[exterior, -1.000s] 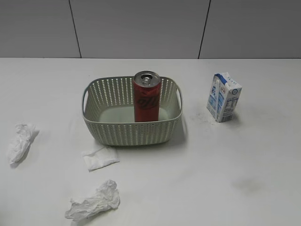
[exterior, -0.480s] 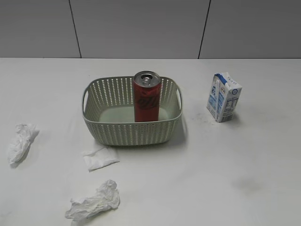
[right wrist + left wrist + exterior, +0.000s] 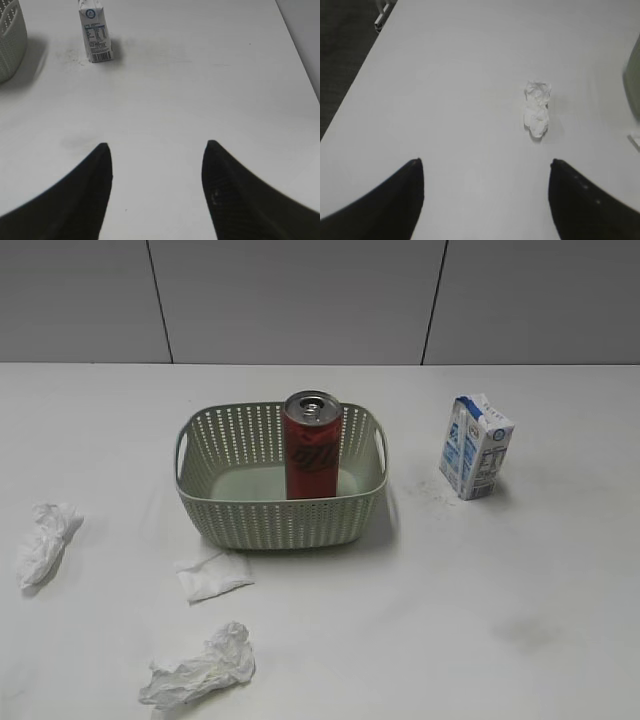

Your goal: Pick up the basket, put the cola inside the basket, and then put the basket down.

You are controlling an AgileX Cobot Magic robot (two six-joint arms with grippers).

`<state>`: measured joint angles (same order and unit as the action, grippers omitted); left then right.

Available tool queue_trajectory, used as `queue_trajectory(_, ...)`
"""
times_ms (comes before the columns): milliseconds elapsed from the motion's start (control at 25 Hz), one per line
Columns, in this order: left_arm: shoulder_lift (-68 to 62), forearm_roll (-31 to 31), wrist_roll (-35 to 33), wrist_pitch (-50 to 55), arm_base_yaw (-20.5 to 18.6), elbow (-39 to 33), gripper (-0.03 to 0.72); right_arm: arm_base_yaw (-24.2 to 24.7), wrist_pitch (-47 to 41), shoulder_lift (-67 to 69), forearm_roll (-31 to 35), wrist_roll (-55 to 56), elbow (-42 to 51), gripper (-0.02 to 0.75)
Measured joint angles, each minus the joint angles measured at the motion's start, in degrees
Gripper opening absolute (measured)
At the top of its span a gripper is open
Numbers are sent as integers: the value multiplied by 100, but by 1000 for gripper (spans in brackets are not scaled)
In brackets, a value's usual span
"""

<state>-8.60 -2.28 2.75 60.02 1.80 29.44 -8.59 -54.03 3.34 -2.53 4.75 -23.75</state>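
Observation:
The pale sage-green basket (image 3: 270,520) rests on the white table in the middle of the exterior view. The red cola can (image 3: 312,448) stands upright inside it, near its right half. A corner of the basket shows in the right wrist view (image 3: 10,45), and a sliver at the right edge of the left wrist view (image 3: 634,80). My left gripper (image 3: 485,162) is open and empty over bare table at the left. My right gripper (image 3: 157,145) is open and empty over bare table at the right. Neither arm shows in the exterior view.
A white-and-blue carton (image 3: 475,447) stands right of the basket, also in the right wrist view (image 3: 94,35). Crumpled tissues lie at the far left (image 3: 42,542), in front of the basket (image 3: 212,575) and at front left (image 3: 198,668). The table's left edge (image 3: 350,100) is near.

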Motion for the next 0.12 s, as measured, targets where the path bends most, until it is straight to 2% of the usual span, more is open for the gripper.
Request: queue_trajectory(120,429,0,0,-5,0,0,587,0,0,0,0,0,0,436)
